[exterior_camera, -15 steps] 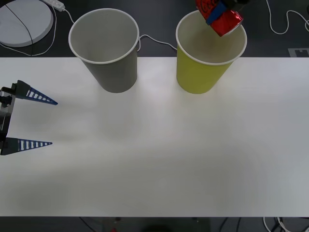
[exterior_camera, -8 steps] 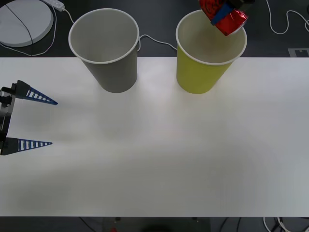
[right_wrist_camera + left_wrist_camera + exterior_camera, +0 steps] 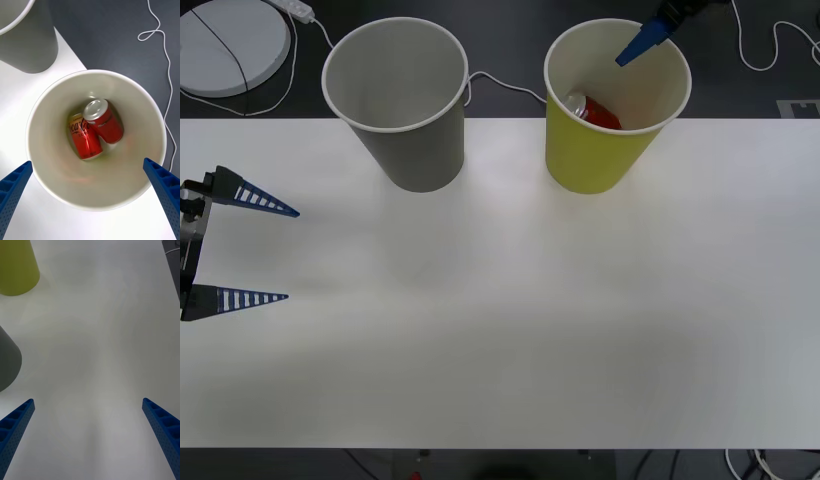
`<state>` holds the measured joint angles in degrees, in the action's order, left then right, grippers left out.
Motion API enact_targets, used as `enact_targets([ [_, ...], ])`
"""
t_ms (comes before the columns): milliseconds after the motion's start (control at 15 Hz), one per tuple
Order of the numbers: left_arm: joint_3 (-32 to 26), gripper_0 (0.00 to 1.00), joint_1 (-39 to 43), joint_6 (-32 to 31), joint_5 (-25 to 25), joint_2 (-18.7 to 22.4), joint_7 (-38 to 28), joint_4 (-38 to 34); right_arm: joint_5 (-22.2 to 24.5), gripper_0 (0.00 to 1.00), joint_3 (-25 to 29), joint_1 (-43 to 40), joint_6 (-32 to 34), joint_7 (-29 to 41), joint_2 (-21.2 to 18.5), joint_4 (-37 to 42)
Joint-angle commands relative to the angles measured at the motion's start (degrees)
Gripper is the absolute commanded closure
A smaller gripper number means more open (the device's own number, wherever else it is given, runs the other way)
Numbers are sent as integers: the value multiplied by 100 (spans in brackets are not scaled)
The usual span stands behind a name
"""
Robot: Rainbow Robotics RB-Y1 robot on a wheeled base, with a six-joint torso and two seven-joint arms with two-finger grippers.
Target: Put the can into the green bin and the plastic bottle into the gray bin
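The right pincer (image 3: 90, 204) hangs released right above the green bin (image 3: 585, 160), its fingers (image 3: 163, 187) spread wide and empty. Below it two red cans lie at the bin's bottom: the can (image 3: 103, 120) rests tilted against another can (image 3: 84, 137). The gray bin (image 3: 415, 150) stands beside the green one. The left pincer (image 3: 265, 252) waits open, well above the counter (image 3: 530, 320), well apart from both bins.
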<state>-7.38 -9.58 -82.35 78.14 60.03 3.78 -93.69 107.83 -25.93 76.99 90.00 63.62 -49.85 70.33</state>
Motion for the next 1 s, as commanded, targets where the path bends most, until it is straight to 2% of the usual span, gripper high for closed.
enact_targets([
  [67,0,0,0,0,0,0,0,0,-482,0,44,-465,0,-16,-499,789],
  [200,0,0,0,0,0,0,0,0,-808,0,396,-905,0,-69,-710,1238],
  [600,0,0,0,0,0,0,0,0,-1484,0,1828,-2627,0,-465,-1000,2582],
  [1000,0,0,0,0,0,0,0,0,-2390,0,2734,-3990,0,-2275,-1071,2741],
])
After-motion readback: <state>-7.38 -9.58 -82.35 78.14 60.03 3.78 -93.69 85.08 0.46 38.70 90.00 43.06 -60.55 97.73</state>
